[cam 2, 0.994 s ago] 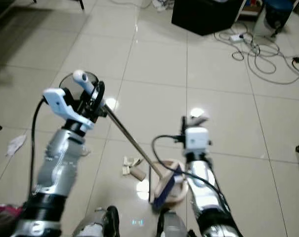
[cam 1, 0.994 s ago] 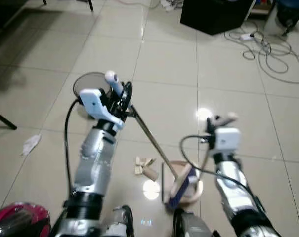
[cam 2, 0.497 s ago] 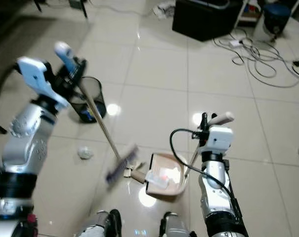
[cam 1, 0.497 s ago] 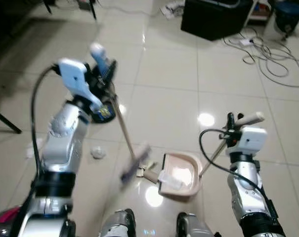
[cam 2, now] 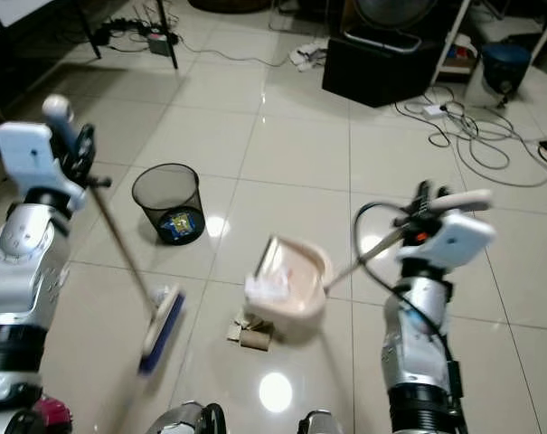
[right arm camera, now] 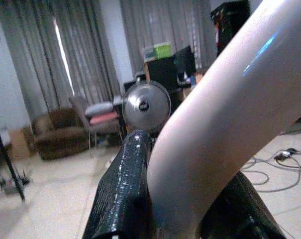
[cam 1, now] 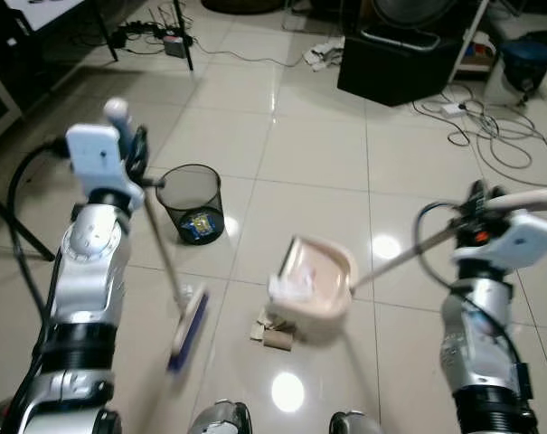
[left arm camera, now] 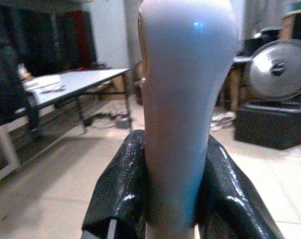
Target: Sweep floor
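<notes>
My left gripper [cam 1: 131, 155] is shut on the pale top of the broom handle [left arm camera: 175, 109], with black fingers [left arm camera: 118, 191] on either side of it. The thin shaft slants down to the blue broom head [cam 1: 188, 329], blurred just above the tiles. My right gripper [cam 1: 476, 206] is shut on the long handle [right arm camera: 225, 124] of the pink dustpan [cam 1: 315, 278]. The dustpan is raised off the floor and tilted, with crumpled white paper in it. A cardboard roll and scraps [cam 1: 272, 334] lie on the floor below the dustpan.
A black mesh bin [cam 1: 191, 202] with some trash inside stands on the tiles between the broom and the dustpan, further off. A black box [cam 1: 398, 61], a blue bucket [cam 1: 526, 60] and loose cables [cam 1: 495, 136] lie at the back right. Table legs [cam 1: 183, 41] stand at the back left.
The view has pulled up and back. The broom swung from the dustpan to my left. The dustpan has risen off the floor and tilted, carrying the paper; the roll stays on the floor.
</notes>
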`<state>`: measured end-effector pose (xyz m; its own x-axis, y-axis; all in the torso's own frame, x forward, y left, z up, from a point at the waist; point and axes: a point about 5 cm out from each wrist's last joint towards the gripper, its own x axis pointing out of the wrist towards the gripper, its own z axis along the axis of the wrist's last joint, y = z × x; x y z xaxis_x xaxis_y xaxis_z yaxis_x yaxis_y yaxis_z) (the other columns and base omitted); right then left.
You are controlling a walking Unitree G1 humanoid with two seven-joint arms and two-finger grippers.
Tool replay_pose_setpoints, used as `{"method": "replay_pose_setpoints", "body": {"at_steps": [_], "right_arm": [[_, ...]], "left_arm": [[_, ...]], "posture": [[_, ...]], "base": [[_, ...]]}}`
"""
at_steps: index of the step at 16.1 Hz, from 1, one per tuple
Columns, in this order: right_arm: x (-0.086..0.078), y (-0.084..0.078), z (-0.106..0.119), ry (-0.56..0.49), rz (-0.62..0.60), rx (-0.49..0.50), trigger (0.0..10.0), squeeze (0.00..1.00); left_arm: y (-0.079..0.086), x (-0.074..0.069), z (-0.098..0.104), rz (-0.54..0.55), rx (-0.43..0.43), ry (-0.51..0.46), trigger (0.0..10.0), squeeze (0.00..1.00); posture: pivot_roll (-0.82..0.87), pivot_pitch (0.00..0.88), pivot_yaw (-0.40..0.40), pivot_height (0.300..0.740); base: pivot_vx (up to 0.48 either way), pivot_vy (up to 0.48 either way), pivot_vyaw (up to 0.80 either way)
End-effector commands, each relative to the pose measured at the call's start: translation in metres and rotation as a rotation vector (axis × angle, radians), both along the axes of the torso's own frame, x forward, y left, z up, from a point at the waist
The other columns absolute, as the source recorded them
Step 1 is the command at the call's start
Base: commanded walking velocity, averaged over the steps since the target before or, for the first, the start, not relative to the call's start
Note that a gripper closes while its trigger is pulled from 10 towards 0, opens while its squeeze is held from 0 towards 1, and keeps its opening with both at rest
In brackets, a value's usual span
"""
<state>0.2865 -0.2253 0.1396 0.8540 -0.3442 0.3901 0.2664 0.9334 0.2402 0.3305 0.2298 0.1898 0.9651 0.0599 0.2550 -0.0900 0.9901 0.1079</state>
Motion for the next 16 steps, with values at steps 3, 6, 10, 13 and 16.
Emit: {"method": "replay_pose_setpoints", "body": {"at_steps": [3, 6, 10, 13, 16], "right_arm": [[0.003, -0.010, 0.038, -0.123, -0.010, 0.085, 10.0, 0.00], [0.007, -0.014, 0.062, -0.188, 0.004, 0.197, 10.0, 0.00], [0.016, -0.004, 0.098, -0.192, 0.093, 0.174, 10.0, 0.00], [0.019, -0.001, 0.118, -0.248, 0.140, 0.290, 10.0, 0.00], [0.020, -0.003, 0.121, -0.251, 0.158, 0.347, 10.0, 0.00]], "left_arm": [[0.013, -0.011, 0.003, 0.085, 0.046, -0.023, 10.0, 0.00], [-0.005, -0.020, -0.012, 0.033, 0.046, 0.023, 10.0, 0.00], [-0.029, -0.030, -0.025, -0.036, 0.020, 0.042, 10.0, 0.00], [-0.033, -0.035, -0.030, -0.021, -0.002, 0.059, 10.0, 0.00], [-0.032, -0.038, -0.032, -0.006, 0.001, 0.064, 10.0, 0.00]], "posture": [[-0.02, 0.011, 0.059, 0.740], [-0.03, 0.010, 0.061, 0.740], [-0.04, 0.004, 0.076, 0.740], [-0.04, 0.000, 0.072, 0.740], [-0.03, 0.000, 0.068, 0.740]], "base": [[0.000, 0.000, 0.00], [0.000, 0.000, 0.00], [0.000, 0.000, 0.00], [0.202, 0.000, 0.00], [0.331, 0.000, 0.00]]}}
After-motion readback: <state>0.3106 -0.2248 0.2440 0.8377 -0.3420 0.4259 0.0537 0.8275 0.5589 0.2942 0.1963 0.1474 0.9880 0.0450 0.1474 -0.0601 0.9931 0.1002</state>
